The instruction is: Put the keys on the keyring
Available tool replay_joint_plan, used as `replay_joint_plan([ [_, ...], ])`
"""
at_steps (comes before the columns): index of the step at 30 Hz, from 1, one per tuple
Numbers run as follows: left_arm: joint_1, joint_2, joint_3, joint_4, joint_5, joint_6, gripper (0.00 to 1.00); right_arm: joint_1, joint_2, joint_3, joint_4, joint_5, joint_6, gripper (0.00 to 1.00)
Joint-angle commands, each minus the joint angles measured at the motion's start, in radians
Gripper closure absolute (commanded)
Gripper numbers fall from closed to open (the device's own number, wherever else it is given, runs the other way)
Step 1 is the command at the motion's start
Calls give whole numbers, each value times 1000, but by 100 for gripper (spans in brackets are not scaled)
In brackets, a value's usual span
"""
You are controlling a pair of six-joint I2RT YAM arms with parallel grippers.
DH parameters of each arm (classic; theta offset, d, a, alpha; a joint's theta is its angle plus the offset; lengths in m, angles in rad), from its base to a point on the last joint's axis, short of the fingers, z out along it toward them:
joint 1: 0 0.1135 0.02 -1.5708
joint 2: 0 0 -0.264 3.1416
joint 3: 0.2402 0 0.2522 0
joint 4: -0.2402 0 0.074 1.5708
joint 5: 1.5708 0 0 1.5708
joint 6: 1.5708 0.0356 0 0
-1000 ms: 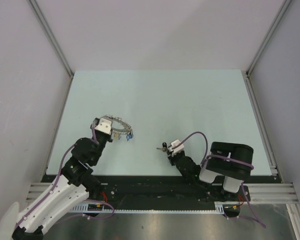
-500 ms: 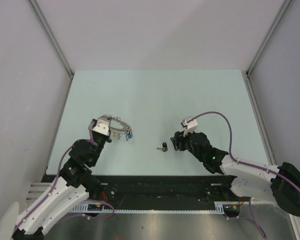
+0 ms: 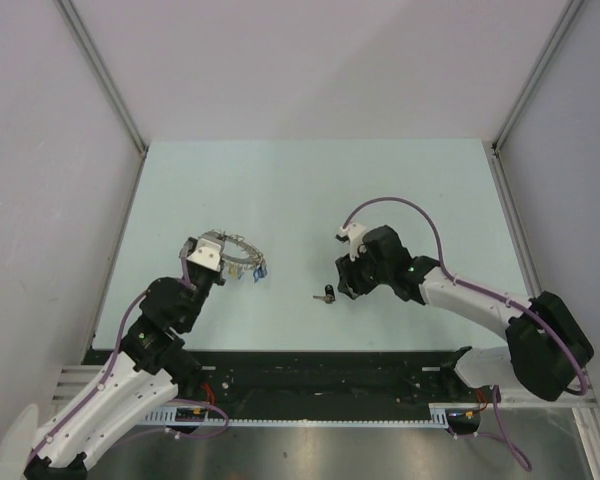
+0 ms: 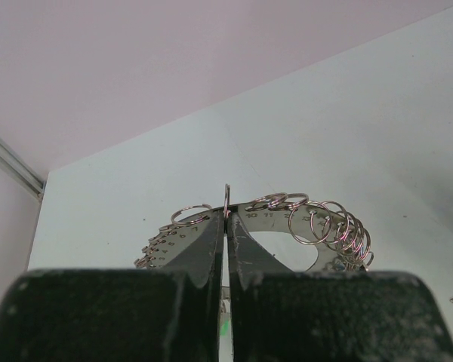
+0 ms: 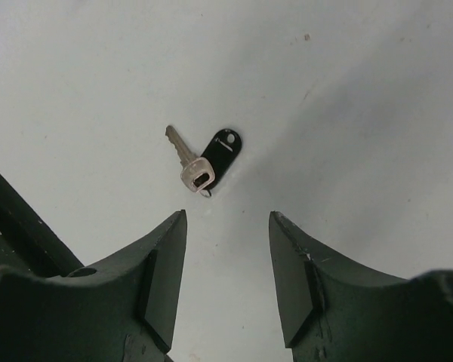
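Pale green counter (image 3: pixel 310 190), matte and plain, enclosed by lilac-grey walls (image 3: pixel 310 60) with aluminium rails (image 3: pixel 100 70) along the corners. A single silver key (image 5: pixel 187 162) with a black tag (image 5: pixel 223 151) lies flat near the middle of the counter, just ahead of the right claw (image 5: pixel 228 219) and in line with the gap between its fingers, not touching either one. Right claw released: jaws stand wide apart, nothing between them. On the left side, the keyring (image 4: pixel 287 219) sits at the tip of the left claw (image 4: pixel 226 215), well apart from the loose key. It carries a fan of small split rings, and blue-headed keys (image 3: pixel 257 270) hang at its right edge. Left claw clenched, fingers pressed together on the keyring's thin wire, seen edge-on and upright.
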Motion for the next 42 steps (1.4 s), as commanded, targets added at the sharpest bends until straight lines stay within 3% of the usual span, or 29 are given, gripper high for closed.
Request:
replay_joint_plan([
  [1, 6, -5, 25, 62, 22, 5, 95, -4, 80, 120, -169, -20, -197, 48],
  [9, 6, -8, 26, 60, 26, 6, 95, 13, 187, 120, -169, -64, -355, 51],
  [16, 6, -10, 25, 59, 26, 9, 95, 33, 236, 112, -82, -69, -401, 54],
  [31, 6, 9, 25, 57, 13, 14, 94, 88, 285, 132, -114, -15, -437, 57],
  [36, 6, 39, 35, 31, 39, -8, 85, 68, 218, 133, -102, -40, -380, 54],
  [42, 6, 127, 118, -98, 85, -139, 62, 85, 137, 132, -86, -15, -290, 47],
])
